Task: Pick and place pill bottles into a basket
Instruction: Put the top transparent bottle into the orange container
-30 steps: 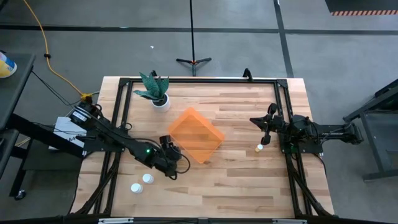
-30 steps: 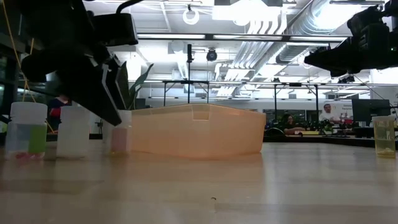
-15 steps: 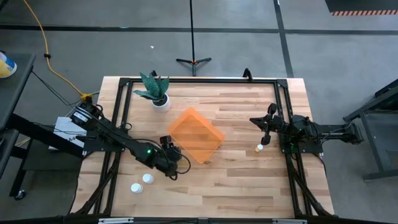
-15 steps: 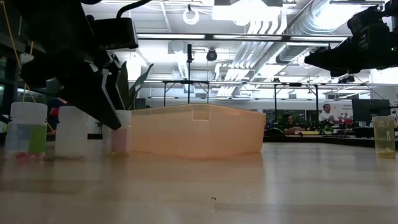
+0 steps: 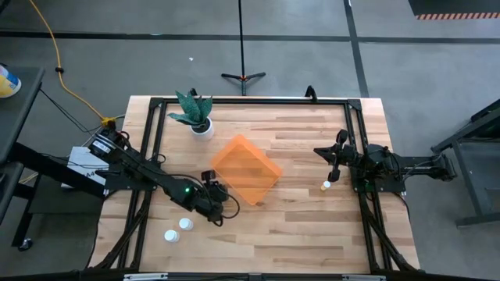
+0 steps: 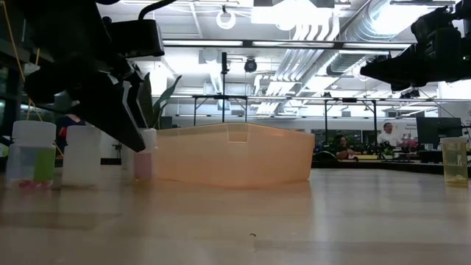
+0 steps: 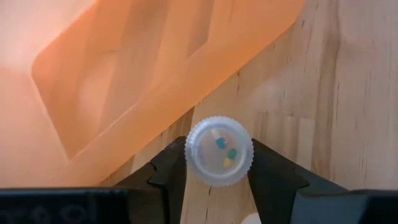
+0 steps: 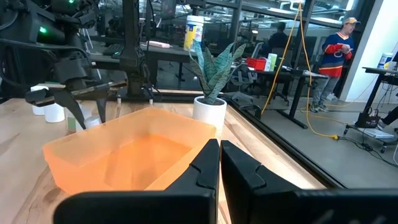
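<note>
The orange basket (image 5: 246,168) lies at the table's middle. My left gripper (image 5: 212,195) stands at the basket's near left side, shut on a small white pill bottle (image 7: 219,151), which also shows in the low view (image 6: 143,156). Two more bottles (image 5: 185,224) (image 5: 169,235) stand on their bases near the table's near left edge. Another bottle (image 5: 326,185) stands at the right. My right gripper (image 5: 334,160) hovers just beyond that bottle, shut and empty (image 8: 219,163). My left gripper has the bottle between its two fingers (image 7: 171,169), one on each side of the bottle's upper wall (image 7: 193,167), just under the cap. The fingers come from above, pointing down. The bottle stands upright, its base at table level beside the basket's wall.
A white pot with a green plant (image 5: 197,115) stands at the far left, beyond the basket. A black frame (image 5: 234,100) runs round the table's edges. Open wood lies between the basket and the right bottle. People stand in the room behind (image 8: 339,56).
My left gripper has closed on the bottle beside the basket. The bottle stays upright in the same place.
</note>
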